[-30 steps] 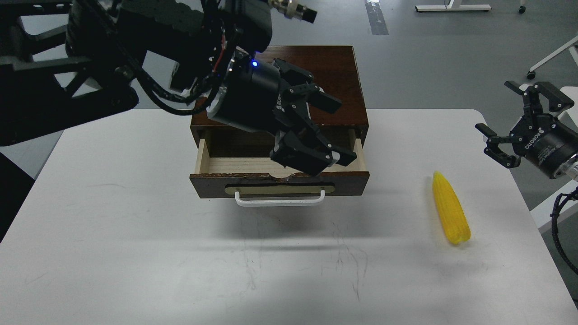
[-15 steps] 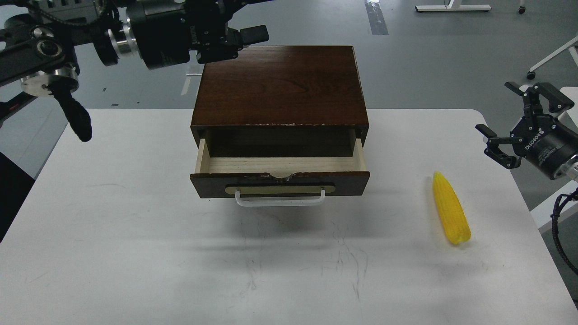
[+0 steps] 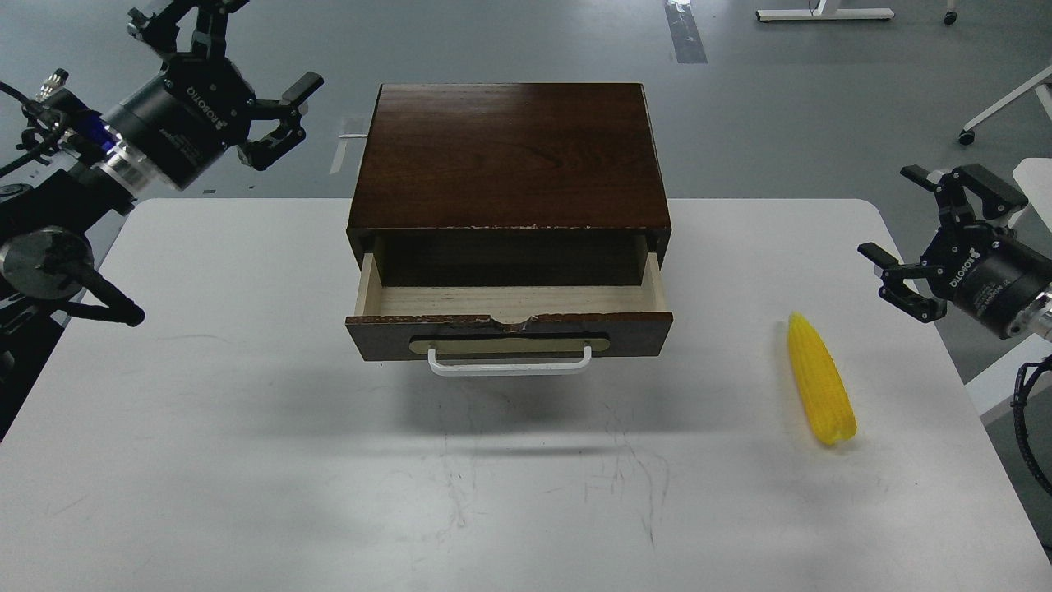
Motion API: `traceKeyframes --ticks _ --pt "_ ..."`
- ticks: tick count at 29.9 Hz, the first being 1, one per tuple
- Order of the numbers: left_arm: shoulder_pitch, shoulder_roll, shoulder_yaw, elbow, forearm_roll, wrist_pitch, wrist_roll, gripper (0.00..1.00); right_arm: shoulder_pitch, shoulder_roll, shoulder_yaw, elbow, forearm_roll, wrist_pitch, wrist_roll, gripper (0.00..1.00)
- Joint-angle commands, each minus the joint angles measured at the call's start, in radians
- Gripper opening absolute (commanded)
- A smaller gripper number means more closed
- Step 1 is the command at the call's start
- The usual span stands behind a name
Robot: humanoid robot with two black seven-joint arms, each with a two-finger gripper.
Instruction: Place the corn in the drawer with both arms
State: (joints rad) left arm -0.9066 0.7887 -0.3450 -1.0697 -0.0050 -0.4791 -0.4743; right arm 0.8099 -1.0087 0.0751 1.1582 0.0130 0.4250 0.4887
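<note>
I am working in what looks like a robotics lab or test room rather than a home. Under my arms is a plain white table (image 3: 246, 460) with rounded corners, its top scuffed with dark scratch marks. Beyond it the floor (image 3: 822, 107) is bare, smooth grey, with a strip of grey tape (image 3: 685, 33) laid on it. At the far edge I see the white metal foot of a desk (image 3: 824, 13), and on the right a white leg on a caster wheel (image 3: 966, 136). The only furnishing on my table is a lone dark wooden box (image 3: 509, 152), set out like a test prop.
</note>
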Motion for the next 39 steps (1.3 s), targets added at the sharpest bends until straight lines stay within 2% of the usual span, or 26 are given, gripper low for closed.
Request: traceKeyframes --ticks 1,7,11,17,21,25,39 --pt "0.075 -0.045 -0.065 0.083 0.0 -0.001 0.002 0.98 0.0 -0.019 0.002 0.008 -0.105 0.001 0.0 1.0" --pt "0.124 -0.054 -0.069 0.091 0.011 -0.01 0.0 0.98 0.011 -0.059 0.0 0.003 -0.337 0.003 0.0 1.0" --pt "0.124 -0.057 -0.069 0.09 0.011 -0.01 0.0 0.99 0.014 -0.099 -0.001 0.0 -0.661 0.003 0.0 1.0" --pt "0.124 -0.057 -0.071 0.082 0.011 -0.01 0.0 0.98 0.006 -0.113 -0.003 -0.037 -0.962 -0.011 0.0 1.0" --pt "0.124 -0.057 -0.071 0.08 0.011 -0.01 0.0 0.98 -0.02 -0.097 -0.041 -0.103 -1.041 -0.086 0.0 1.0" --pt "0.124 -0.055 -0.072 0.077 0.011 -0.01 0.0 0.98 -0.021 -0.012 -0.118 -0.152 -1.065 -0.149 0.0 1.0" --pt "0.124 -0.057 -0.072 0.077 0.011 -0.01 0.0 0.98 0.034 0.117 -0.17 -0.155 -1.107 -0.15 0.0 1.0"
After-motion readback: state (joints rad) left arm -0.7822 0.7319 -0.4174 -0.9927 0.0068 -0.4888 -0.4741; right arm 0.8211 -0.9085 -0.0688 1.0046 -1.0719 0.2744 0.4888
